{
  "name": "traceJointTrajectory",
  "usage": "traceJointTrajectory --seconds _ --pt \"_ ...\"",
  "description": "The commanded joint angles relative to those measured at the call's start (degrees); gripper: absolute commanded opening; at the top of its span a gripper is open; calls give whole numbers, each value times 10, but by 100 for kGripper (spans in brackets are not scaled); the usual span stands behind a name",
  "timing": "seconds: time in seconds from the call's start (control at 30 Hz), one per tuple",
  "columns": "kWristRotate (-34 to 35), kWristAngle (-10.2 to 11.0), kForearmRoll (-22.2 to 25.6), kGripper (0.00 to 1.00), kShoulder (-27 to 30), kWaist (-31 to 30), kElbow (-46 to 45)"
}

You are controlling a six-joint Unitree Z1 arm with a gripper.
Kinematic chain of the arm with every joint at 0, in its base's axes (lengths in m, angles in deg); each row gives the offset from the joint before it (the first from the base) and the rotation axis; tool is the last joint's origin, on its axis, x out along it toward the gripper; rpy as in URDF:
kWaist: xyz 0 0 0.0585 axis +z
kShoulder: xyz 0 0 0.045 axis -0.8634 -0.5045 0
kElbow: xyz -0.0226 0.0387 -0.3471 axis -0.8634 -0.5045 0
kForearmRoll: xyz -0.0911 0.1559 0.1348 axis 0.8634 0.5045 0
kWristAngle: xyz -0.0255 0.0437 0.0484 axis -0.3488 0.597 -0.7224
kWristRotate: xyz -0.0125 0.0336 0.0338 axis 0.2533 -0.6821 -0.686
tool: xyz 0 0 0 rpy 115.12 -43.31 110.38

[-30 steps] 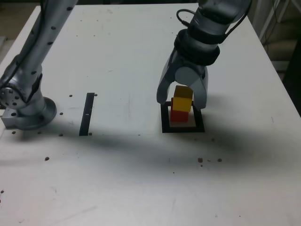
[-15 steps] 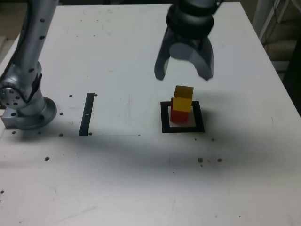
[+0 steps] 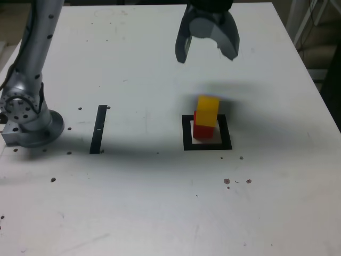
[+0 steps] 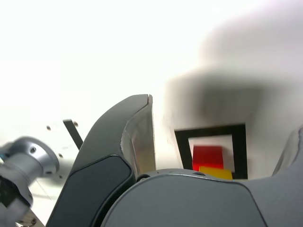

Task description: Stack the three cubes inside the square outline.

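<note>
White table (image 3: 133,202); splayed fingers (image 3: 183,47) above yellow cube (image 3: 208,105).

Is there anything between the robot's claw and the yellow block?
No. In the exterior view, only bare white table shows between the open gripper and the yellow cube, which sits on the red cube.

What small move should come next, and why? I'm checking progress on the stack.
Probably go look for the third cube: the open, empty end effector is above the yellow cube, which sits on the red cube inside the square outline. No green cube is in view.
</note>
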Motion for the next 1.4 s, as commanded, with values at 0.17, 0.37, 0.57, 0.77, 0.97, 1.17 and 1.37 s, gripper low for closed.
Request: traceJointTrajectory --seconds 0.17,0.37,0.57,0.77,0.97,1.17,1.37 --pt "-55 1 -5 99 -26 52 35" --pt "-91 2 -4 99 -50 79 75" --pt "-132 9 -2 99 -85 106 130" --pt "-171 13 1 99 -124 136 183" --pt "-199 20 4 99 -165 161 238" --pt "-221 21 4 99 -201 176 293" --pt "-236 21 5 99 -230 185 342"
